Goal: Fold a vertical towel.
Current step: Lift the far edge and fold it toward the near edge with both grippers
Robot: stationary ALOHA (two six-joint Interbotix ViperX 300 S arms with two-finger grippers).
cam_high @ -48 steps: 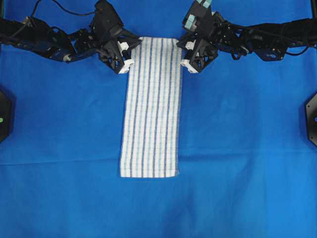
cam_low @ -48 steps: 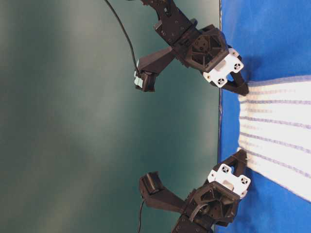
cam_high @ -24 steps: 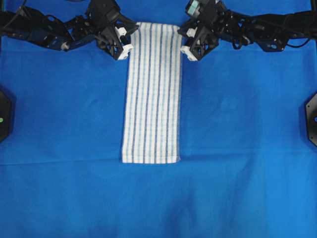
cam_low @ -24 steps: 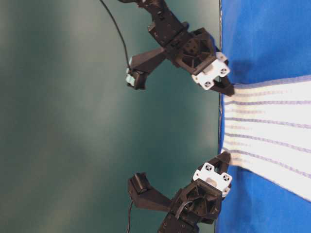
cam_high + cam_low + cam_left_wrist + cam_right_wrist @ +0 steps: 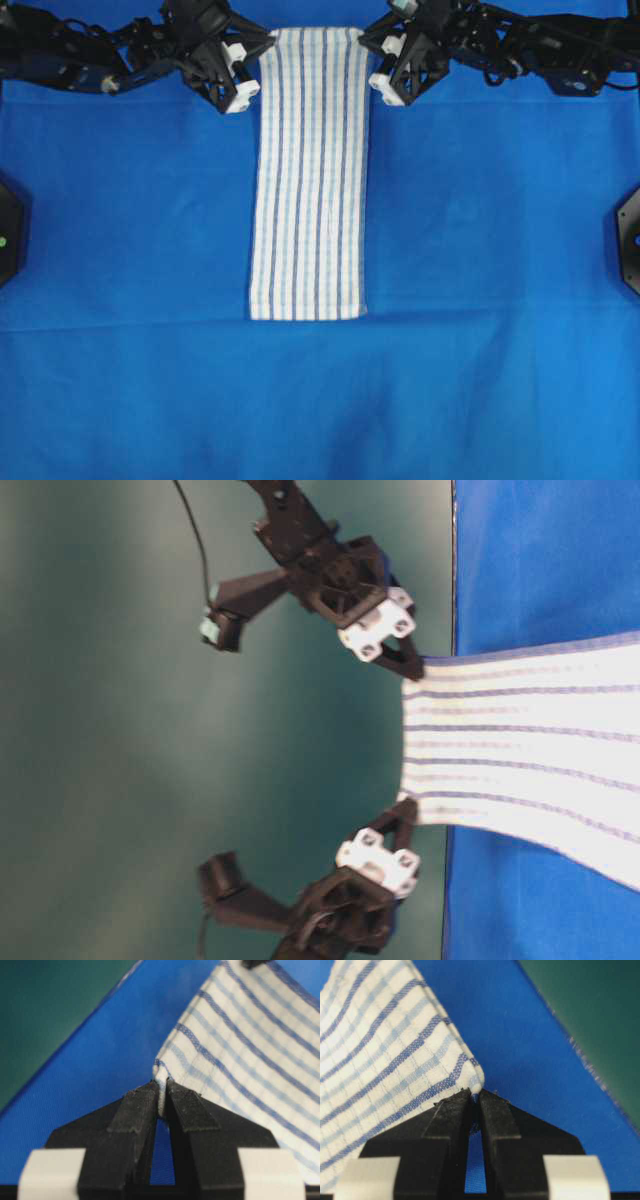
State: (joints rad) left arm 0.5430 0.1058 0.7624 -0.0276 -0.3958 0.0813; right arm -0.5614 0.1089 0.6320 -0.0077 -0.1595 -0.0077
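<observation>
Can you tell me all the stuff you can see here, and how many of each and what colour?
towel: one, white with dark-blue and light-blue stripes, lying lengthwise down the middle of the blue cloth, its far end lifted by two corners.
blue cloth: one, plain blue, spread flat under the towel.
dark green backdrop: one, dark green, beyond the far edge of the blue cloth.
black mounts: two, black, one at each side edge of the overhead view.
left gripper: one, black with white parts, jaws shut on the towel's far left corner.
right gripper: one, black with white parts, jaws shut on the towel's far right corner.
</observation>
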